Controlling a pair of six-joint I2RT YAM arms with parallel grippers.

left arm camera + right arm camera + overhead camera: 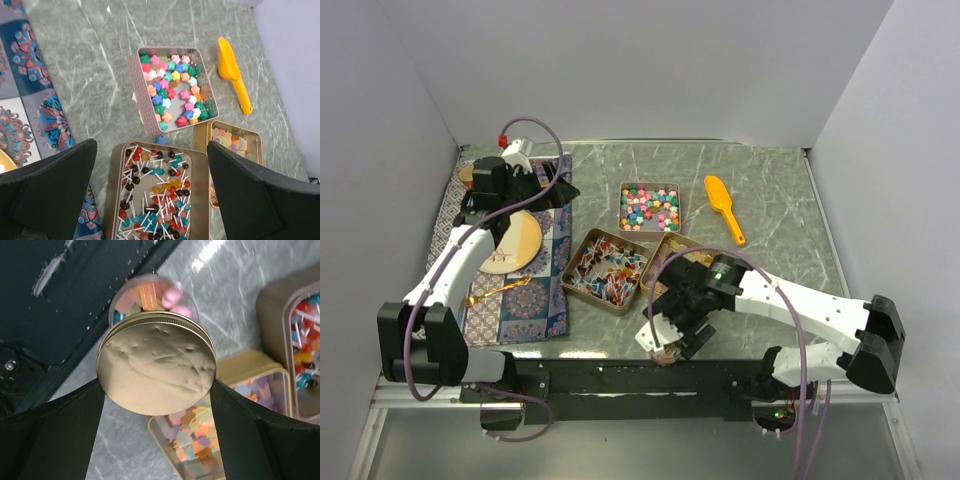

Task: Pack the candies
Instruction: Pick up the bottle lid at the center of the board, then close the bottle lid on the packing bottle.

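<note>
Grey marble desk (780,200), and since the jar (150,294) is only clamped by its slick gold lid (156,367) in the widely spread right jaws (left jaws fully open, nothing held), with more candies (172,85) sitting in tins (136,92) just behind that jar, it could be dropped and spilled.

You had three tins of candies (172,82) mid-table: the rear tin (137,92), the left tin (111,200) before it, and the right tin (250,365) beside that. The scoop (724,209) lay right of the rear tin. The plate (520,240) and spoon (498,292) lay on the mat (545,300) at left. The jar (156,367) was held in the right jaws before the right tin.
</note>
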